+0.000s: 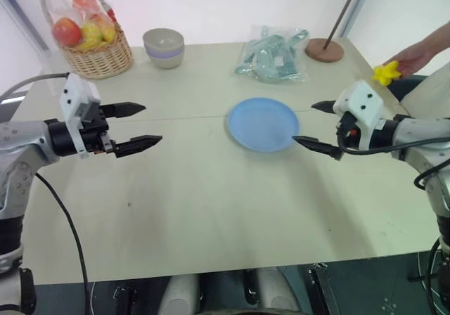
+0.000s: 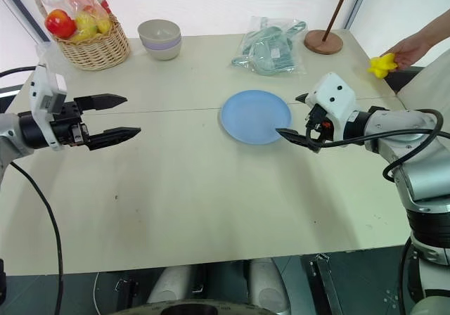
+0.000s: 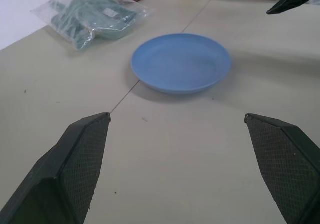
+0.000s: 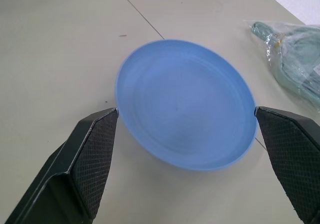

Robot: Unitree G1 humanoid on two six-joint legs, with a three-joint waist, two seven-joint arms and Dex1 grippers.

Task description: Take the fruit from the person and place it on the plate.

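A: Where is the fruit [image 1: 384, 72] seen?

B: It is held in the person's hand [image 1: 411, 60], off the right edge of the worktop [image 1: 211, 202], near the far right corner. It is pinched at its side and is kept clear of the surface. Its lobes are spread outward; a long axis cannot be told from these views.

A: And the plate [image 1: 263, 123]?

B: It is laid flat near the middle of the worktop, a little toward the right edge, lying across the seam that crosses the surface. Nothing is carried on it.

A: How are the grippers placed?

B: The left gripper [image 1: 135, 126] is held above the left half, pointed inward toward the plate, with both jaws spread wide and nothing between them. The right gripper [image 1: 318, 126] is held just beside the plate's right rim, pointed inward, its jaws likewise parted and empty. In the right wrist view the plate is framed between the fingers [image 4: 92, 159].

A: What room is left for moving?

B: The near half of the worktop is bare from edge to edge. Along the far edge a wicker basket [image 1: 98, 56] is set at the left corner, a bowl [image 1: 164, 47] beside it, a plastic bag [image 1: 274, 56] behind the plate, and a wooden disc with a pole [image 1: 325, 49] toward the right corner.
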